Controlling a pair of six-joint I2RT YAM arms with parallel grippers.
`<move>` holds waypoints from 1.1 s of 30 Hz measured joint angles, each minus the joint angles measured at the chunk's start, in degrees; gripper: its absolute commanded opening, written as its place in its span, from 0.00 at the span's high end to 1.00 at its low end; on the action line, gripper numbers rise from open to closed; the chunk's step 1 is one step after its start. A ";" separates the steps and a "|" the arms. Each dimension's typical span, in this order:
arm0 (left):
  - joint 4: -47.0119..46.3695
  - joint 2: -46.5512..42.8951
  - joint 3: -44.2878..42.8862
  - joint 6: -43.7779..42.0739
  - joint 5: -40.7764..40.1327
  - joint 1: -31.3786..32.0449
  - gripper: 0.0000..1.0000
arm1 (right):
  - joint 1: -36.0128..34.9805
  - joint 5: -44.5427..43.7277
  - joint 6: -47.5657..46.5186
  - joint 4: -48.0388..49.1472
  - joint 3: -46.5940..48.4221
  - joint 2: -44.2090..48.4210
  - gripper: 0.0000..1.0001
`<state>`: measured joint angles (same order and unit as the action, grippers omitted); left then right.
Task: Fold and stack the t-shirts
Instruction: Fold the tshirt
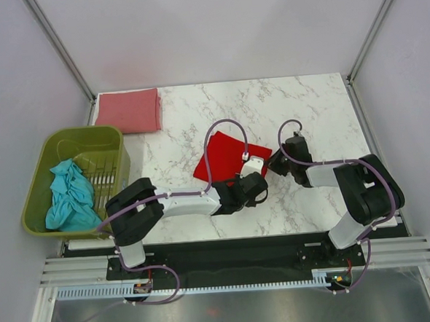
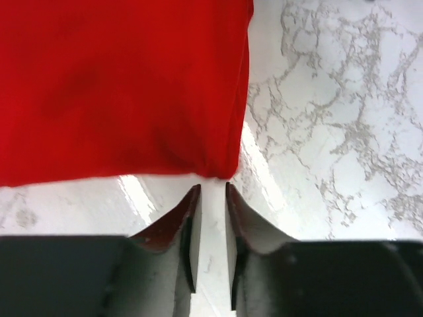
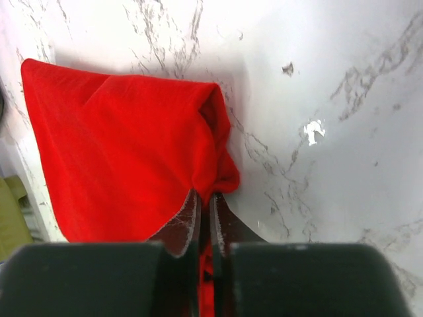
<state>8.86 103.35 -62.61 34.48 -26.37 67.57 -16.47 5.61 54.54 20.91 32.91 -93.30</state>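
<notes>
**Item 1: red t-shirt** point(image 1: 226, 157). Folded flat into a rough square and turned diamond-wise near the middle of the marble table point(image 1: 307, 111). Its 3 o'clock corner is drawn up into a small bunched peak, seen in the right wrist view point(image 3: 125, 152). The rest lies smooth in the left wrist view point(image 2: 119, 86).

**Item 2: right gripper** point(image 1: 276, 164). At 3 o'clock of the red t-shirt. The jaws are pinched together on the bunched corner, with red cloth showing between the fingers point(image 3: 206, 193).

**Item 3: left gripper** point(image 1: 254, 188). At 5 o'clock of the red t-shirt. The jaws stand narrowly apart with bare marble showing in the gap point(image 2: 211, 187). They hold nothing, and the shirt's near corner lies just beyond the tips.

**Item 4: pink t-shirt** point(image 1: 128, 110). Folded into a rectangle at the table's 10 o'clock corner, well apart from the red one.

**Item 5: teal t-shirt** point(image 1: 70, 197). Crumpled and unfolded inside the basket.

**Item 6: olive-green basket** point(image 1: 89, 132). Plastic with slotted walls, at 9 o'clock beside the table's left edge.
</notes>
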 measured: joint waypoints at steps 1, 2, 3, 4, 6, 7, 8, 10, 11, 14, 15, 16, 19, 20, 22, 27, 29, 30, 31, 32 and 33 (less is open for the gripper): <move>0.22 0.00 0.00 0.37 0.85 0.00 0.67 | 0.00 -0.09 -0.48 -0.17 0.17 0.00 0.82; 0.63 0.00 0.00 0.63 1.51 0.11 0.63 | 0.11 -0.48 -1.09 -0.50 0.61 0.00 0.75; 1.11 0.00 0.04 0.81 2.23 0.28 0.61 | 0.26 -0.55 -1.79 -1.05 1.07 0.00 0.72; 1.55 -0.02 0.09 0.94 2.97 0.39 0.59 | 0.39 -0.52 -2.40 -1.55 1.53 0.02 0.66; 1.99 -0.07 0.11 1.11 4.42 0.46 0.57 | 0.52 -0.37 -3.82 -3.26 2.49 0.37 0.60; 2.14 -0.24 0.13 1.14 4.98 0.44 0.57 | 0.57 -0.44 -4.72 -4.87 3.08 0.92 0.57; 2.25 -0.68 0.24 1.18 5.79 0.42 0.57 | 0.57 -0.46 -5.60 -6.97 3.67 1.70 0.52; 2.51 -2.27 0.59 1.29 7.32 0.31 0.57 | 0.57 -0.46 -7.61 -11.47 5.01 3.63 0.48; 2.62 -3.45 0.83 1.31 7.91 0.11 0.57 | 0.57 -0.37 -8.39 -13.66 5.70 4.81 0.47; 2.75 -6.99 1.53 1.64 10.69 -1.33 0.57 | 0.57 0.66 -10.23 -18.16 6.54 8.90 0.47; 2.75 -8.22 1.79 1.77 11.76 -1.92 0.57 | 0.57 1.40 -10.58 -19.30 6.54 10.38 0.47; 2.73 -9.22 2.03 1.84 12.81 -4.04 0.57 | 0.57 2.25 -10.86 -20.00 6.51 11.67 0.47; 2.58 -10.86 2.54 1.90 15.76 -10.12 0.57 | 0.57 4.98 -10.86 -20.04 5.70 14.32 0.46; 2.58 -10.93 2.64 1.88 17.18 -12.59 0.56 | 0.57 5.70 -10.69 -19.54 4.79 15.08 0.46; 2.60 -10.62 2.95 1.88 19.67 -17.03 0.56 | 0.44 6.97 -9.97 -19.30 2.58 16.26 0.43; 2.60 -7.26 2.99 1.86 24.85 -26.51 0.56 | -1.75 7.96 -7.32 -19.04 -1.40 16.48 0.40; 2.60 -5.25 2.99 1.86 26.43 -28.13 0.56 | -3.19 8.15 -6.32 -18.10 -2.01 15.98 0.40; 2.62 -4.46 2.99 1.86 26.86 -28.50 0.56 | -3.96 8.28 -5.92 -17.49 -2.23 15.61 0.40; 2.64 -3.54 2.99 1.86 27.23 -28.70 0.56 | -4.59 8.39 -5.60 -16.72 -2.51 15.30 0.41; 2.60 -2.71 2.99 1.86 27.76 -28.83 0.56 | -5.09 8.52 -5.20 -16.11 -2.82 15.08 0.41; 2.60 -1.97 2.99 1.86 28.13 -28.85 0.56 | -5.49 8.52 -5.01 -15.43 -3.19 14.91 0.43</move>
<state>11.46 101.38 -59.61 36.34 1.76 38.72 -21.96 14.13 49.54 5.48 29.71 -78.39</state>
